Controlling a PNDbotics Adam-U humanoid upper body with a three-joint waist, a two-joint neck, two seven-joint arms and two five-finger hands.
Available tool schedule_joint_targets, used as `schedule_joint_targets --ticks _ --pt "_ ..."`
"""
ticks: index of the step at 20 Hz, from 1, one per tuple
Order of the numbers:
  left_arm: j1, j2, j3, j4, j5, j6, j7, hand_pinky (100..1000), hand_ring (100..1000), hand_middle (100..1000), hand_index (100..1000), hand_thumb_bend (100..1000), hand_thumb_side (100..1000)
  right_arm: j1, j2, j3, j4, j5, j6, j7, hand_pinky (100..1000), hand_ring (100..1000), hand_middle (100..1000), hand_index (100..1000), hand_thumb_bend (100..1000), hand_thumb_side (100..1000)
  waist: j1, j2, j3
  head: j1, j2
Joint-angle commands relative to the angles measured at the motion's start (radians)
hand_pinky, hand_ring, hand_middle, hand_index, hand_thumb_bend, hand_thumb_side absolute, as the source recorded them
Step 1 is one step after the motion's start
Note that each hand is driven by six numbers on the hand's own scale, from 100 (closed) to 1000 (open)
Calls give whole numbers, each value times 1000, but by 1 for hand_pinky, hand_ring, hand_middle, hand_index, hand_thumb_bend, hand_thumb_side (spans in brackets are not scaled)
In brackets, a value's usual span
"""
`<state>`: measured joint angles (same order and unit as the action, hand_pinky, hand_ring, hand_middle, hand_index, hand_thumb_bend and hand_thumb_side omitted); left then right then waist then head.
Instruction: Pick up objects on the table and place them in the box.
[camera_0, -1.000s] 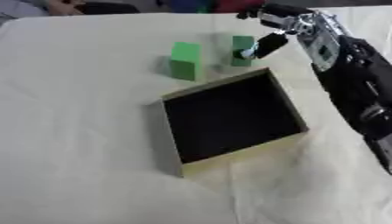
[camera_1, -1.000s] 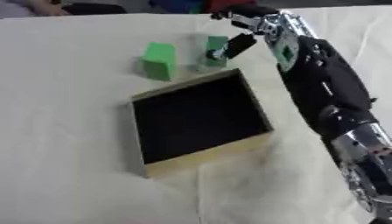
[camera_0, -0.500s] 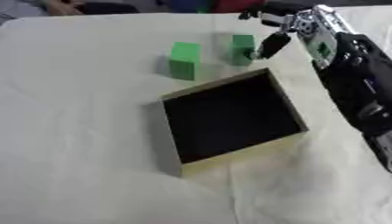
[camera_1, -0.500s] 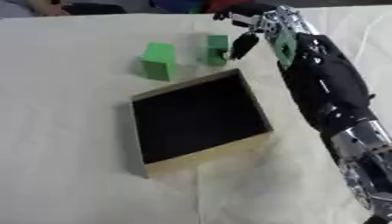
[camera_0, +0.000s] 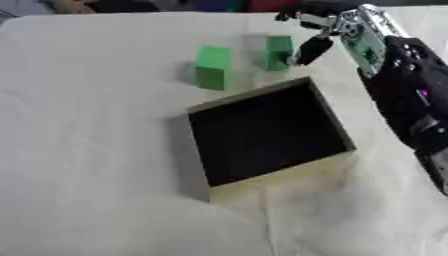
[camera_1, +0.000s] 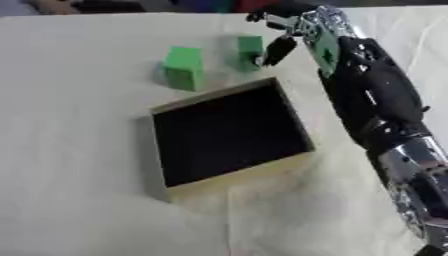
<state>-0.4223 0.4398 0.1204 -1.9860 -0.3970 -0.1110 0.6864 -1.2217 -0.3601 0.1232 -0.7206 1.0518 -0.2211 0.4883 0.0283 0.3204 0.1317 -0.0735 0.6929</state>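
A: Since the box (camera_0: 262, 135) is sitting mid-table — anything lying in it?
B: Nothing showing, just a dark inner floor and pale wooden walls. It's sitting askew on the white cloth (camera_0: 87, 165).
A: Where are the objects resting?
B: Two green blocks are standing beyond the box's far wall. The larger green block (camera_0: 213, 67) is sitting to the left, the smaller green block (camera_0: 278, 52) to its right, a gap showing between them.
A: Right hand (camera_0: 325, 31)?
B: It's reaching in from the upper right, hanging just beside the smaller block on that block's right side. One dark finger (camera_0: 308, 50) is pointing down next to it — contact, can't tell. The fingers are looking spread, not wrapping anything.
A: Left hand?
B: Not showing in either eye view.
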Motion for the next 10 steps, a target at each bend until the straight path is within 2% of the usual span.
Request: schedule_joint_targets --ticks 1,5,10 --pt "-14 16 3 -14 2 -1 -1 802 698 713 910 304 828 -23 -29 -3 4 35 4 26 909 980 896 1000 246 303 -1 -15 5 -3 -10" --pt "-16 17 3 -14 2 -2 1 801 697 712 908 306 827 -21 -28 -8 22 85 14 57 904 975 889 1000 232 301 -3 -10 7 -5 -11" --pt "-17 17 3 -14 2 -2 2 801 697 712 908 306 827 -21 -26 -15 26 103 11 61 904 975 889 1000 232 301 -3 -10 7 -5 -11"
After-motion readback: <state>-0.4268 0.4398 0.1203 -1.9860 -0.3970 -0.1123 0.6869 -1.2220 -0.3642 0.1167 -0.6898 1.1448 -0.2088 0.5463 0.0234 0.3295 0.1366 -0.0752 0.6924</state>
